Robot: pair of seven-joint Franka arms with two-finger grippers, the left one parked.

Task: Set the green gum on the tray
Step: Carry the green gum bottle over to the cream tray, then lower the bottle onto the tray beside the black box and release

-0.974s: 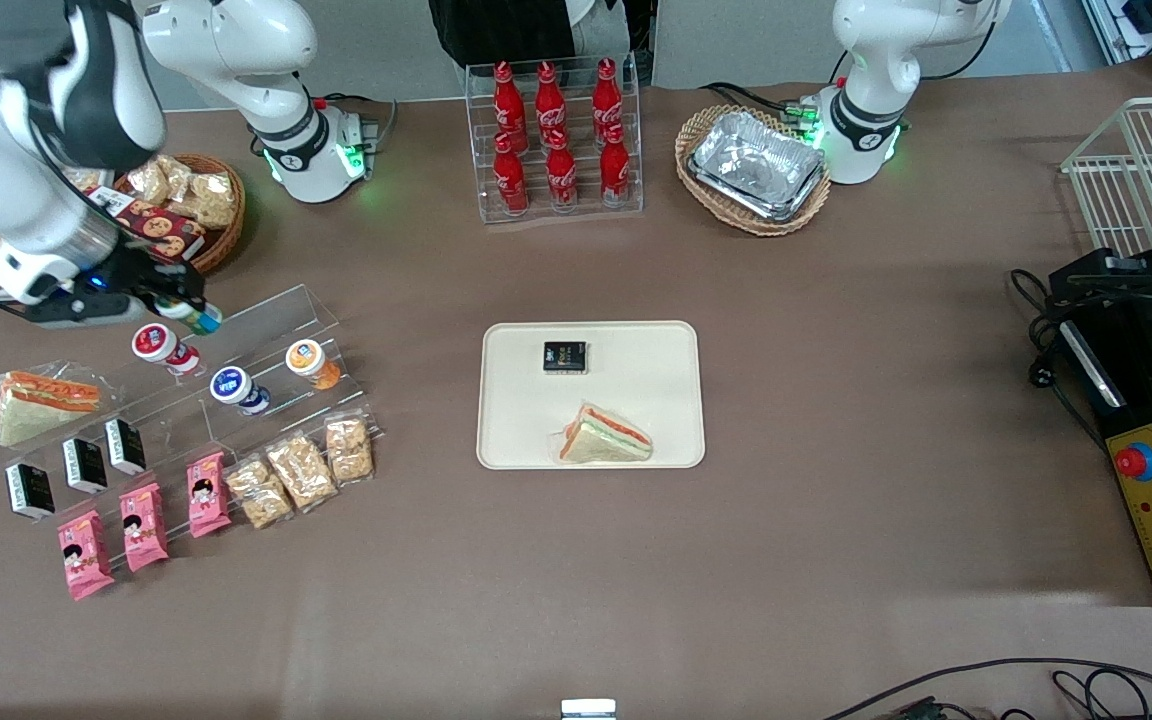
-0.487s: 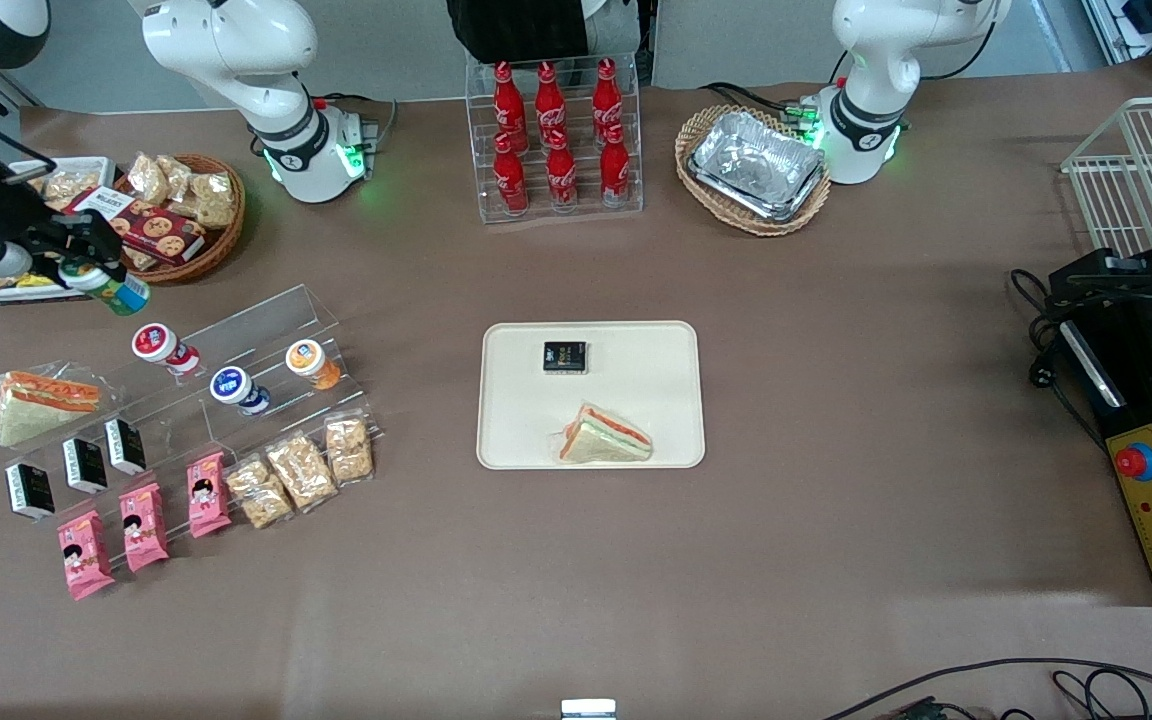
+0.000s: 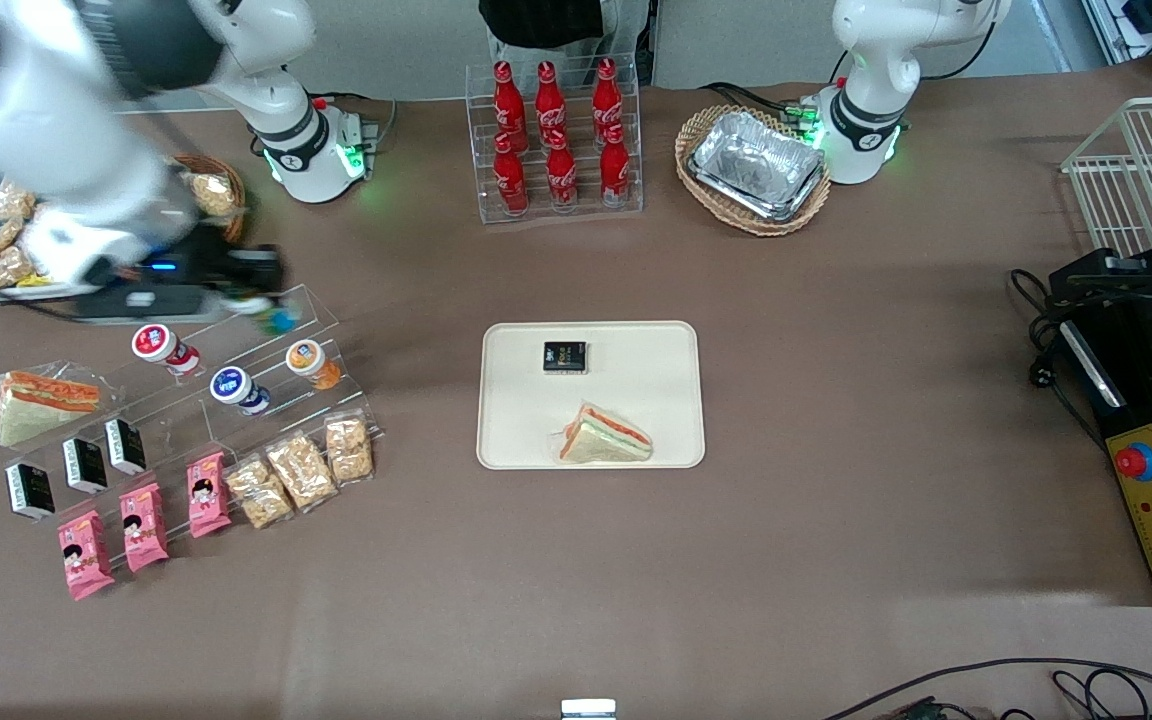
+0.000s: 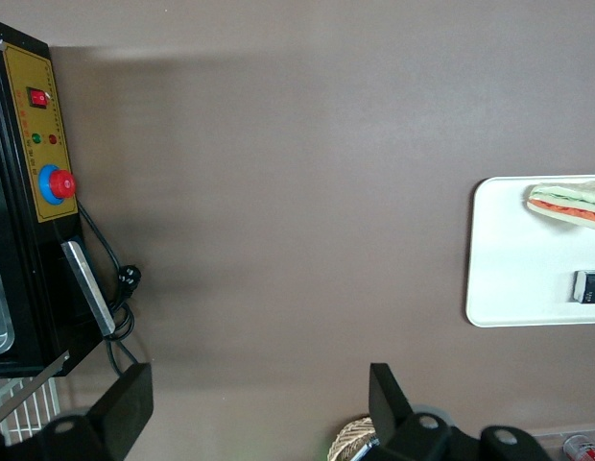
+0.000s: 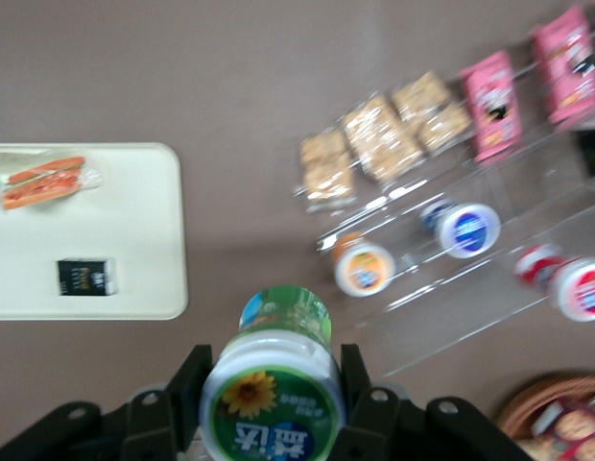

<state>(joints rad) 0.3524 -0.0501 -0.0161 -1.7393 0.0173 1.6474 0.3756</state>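
- risk: tray (image 3: 666,345) already carries sandwich (image 3: 606,437) and small black packet (image 3: 565,357); careless drop could land bottle on either, or tip it on low rim.
- risk: acrylic display steps (image 3: 276,370) lie under carry path; low pass could clip orange-lidded bottle (image 3: 311,362).
- right arm reaches out above steps, well apart from tray.
- end effector (image 3: 266,312) clamped on green gum (image 5: 271,394), fingers either side of lid, bottle held off desk.
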